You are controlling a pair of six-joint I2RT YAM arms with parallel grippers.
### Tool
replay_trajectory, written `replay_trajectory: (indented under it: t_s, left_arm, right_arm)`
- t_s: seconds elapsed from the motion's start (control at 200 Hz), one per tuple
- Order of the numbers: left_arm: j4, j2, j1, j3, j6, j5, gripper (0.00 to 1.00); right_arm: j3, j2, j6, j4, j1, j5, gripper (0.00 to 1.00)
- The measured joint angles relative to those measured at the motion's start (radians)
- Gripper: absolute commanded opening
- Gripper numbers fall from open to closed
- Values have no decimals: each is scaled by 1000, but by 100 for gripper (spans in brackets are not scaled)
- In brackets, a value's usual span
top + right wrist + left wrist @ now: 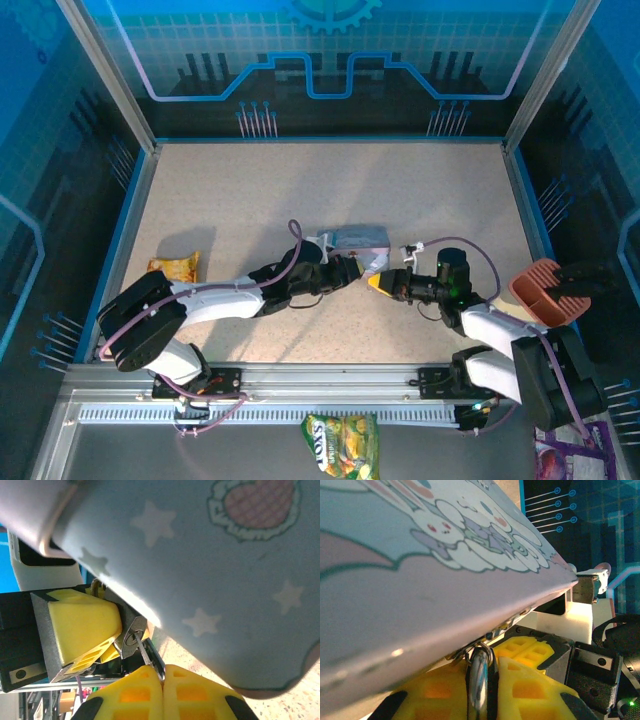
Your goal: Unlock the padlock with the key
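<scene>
Turning the key (143, 654) looks like the next job, and it could go wrong. The key is a thin grey sliver, so it might bend or slip if the right claw (162, 672) twists crooked. That claw is pinched tight on the key, and the key's tip sits at the keyhole of the padlock (131, 638). The left claw (482, 680) is squeezed on the padlock, right by the edge of the tin box (225, 570). A hard twist could spin the padlock between the pads (82, 622). The padlock is small, hard, shiny metal. The pads are yellow with little square holes. The tin is smooth, with stars and cartoon animals. The worktop (250, 190) is flat and speckled.
</scene>
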Motion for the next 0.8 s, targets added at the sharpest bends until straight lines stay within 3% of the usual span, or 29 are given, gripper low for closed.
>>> replay_trajectory:
  t_s: [0.8]
  left_arm:
    - [-44, 31, -6, 29, 2, -28, 3]
  right_arm:
    - [35, -9, 3, -109, 15, 111, 0]
